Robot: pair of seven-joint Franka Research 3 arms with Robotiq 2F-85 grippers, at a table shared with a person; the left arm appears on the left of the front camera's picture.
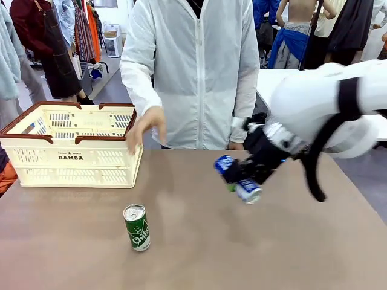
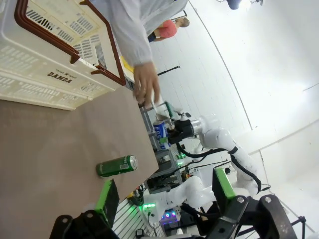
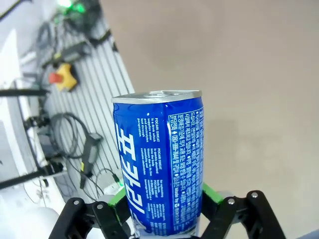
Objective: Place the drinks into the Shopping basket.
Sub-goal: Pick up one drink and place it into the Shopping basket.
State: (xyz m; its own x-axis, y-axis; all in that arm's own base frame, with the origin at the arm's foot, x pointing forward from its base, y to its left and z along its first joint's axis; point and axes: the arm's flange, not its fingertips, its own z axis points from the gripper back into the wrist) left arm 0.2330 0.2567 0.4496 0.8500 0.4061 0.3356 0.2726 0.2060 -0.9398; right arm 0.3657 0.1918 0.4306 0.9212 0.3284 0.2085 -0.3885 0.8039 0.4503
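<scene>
My right gripper point(image 1: 240, 179) is shut on a blue can point(image 1: 236, 179) with white lettering, held tilted in the air above the table's right half. In the right wrist view the blue can point(image 3: 162, 162) stands between the green pads point(image 3: 209, 193). A green can point(image 1: 137, 227) with white script stands upright on the table at the front left; it shows too in the left wrist view as the green can point(image 2: 117, 166). The cream Shopping basket point(image 1: 74, 158) with brown rim sits at the far left. My left gripper point(image 2: 164, 191) hangs open above the table, apart from the green can.
A person in a white jacket stands at the far side, one hand point(image 1: 145, 127) over the basket's right edge. The brown table point(image 1: 242, 248) has free room between the basket and the held can.
</scene>
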